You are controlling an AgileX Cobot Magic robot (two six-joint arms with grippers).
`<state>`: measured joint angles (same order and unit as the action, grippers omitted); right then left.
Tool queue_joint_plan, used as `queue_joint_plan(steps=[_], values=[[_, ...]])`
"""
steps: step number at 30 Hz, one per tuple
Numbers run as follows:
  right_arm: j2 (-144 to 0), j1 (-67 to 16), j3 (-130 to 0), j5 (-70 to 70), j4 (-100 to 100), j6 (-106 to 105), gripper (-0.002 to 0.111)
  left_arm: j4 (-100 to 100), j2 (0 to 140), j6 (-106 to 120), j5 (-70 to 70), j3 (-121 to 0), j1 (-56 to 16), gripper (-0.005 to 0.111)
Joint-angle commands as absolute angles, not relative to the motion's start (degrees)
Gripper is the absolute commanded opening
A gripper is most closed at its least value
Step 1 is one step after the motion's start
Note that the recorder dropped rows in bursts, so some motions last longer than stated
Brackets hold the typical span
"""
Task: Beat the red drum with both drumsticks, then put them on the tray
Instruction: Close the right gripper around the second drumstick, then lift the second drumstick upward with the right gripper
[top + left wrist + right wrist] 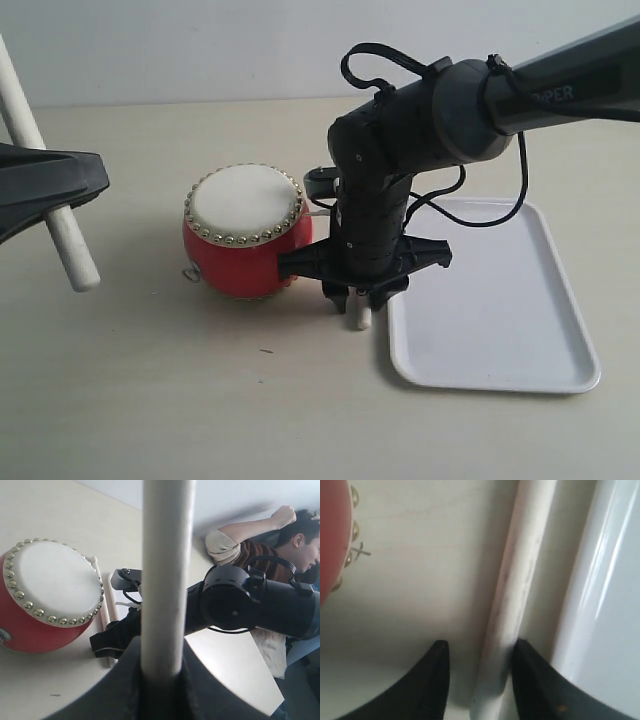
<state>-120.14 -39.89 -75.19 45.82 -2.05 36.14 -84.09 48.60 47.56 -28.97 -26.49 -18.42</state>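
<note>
Straddling the thin pale wooden drumstick (520, 580), lower centre, my right pincer (479, 642) stands parted; stick runs alongside the white plastic tray (600, 605).

Right arm (440, 110): matte black housings, rounded at the joints. Dark grey forearm tube with white capital lettering, only partly legible. Thin black cables (522, 175), one looped above the wrist and one hanging in a long curve beside it, bound with black ties. Small grey-fronted module (322, 183) at the wrist. Right gripper (357, 300): black, with a wing-shaped crossbar and short, tapered black jaws. Left gripper (55, 195): black, with a broad wedge-shaped body in smooth plastic.
</note>
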Motion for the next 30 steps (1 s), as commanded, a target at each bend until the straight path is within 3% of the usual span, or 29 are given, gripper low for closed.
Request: queue_joint_plan(steps=[1, 11, 21, 24, 30], values=[[-120.26, -40.03, -75.07, 45.31, -2.50, 36.18, 0.027, -85.21, 48.45, 47.57, -29.14, -26.24, -18.25, 0.000], [-118.71, -40.03, -75.28, 46.94, -4.40, 36.23, 0.000, -85.22, 48.45, 47.71, -29.14, -26.24, -18.25, 0.000], [-107.90, -40.03, -75.28, 48.94, -8.83, 32.22, 0.000, -80.94, 48.45, 49.34, -30.96, -26.24, -18.25, 0.000], [-100.49, -39.22, -74.79, 53.45, -14.92, 26.60, 0.000, -71.19, 49.00, 44.78, -36.33, -26.55, -18.25, 0.000], [-82.55, -35.54, -66.06, 52.83, -8.30, 16.27, 0.000, -54.63, 52.03, 35.72, -44.70, -33.27, -15.18, 0.000]])
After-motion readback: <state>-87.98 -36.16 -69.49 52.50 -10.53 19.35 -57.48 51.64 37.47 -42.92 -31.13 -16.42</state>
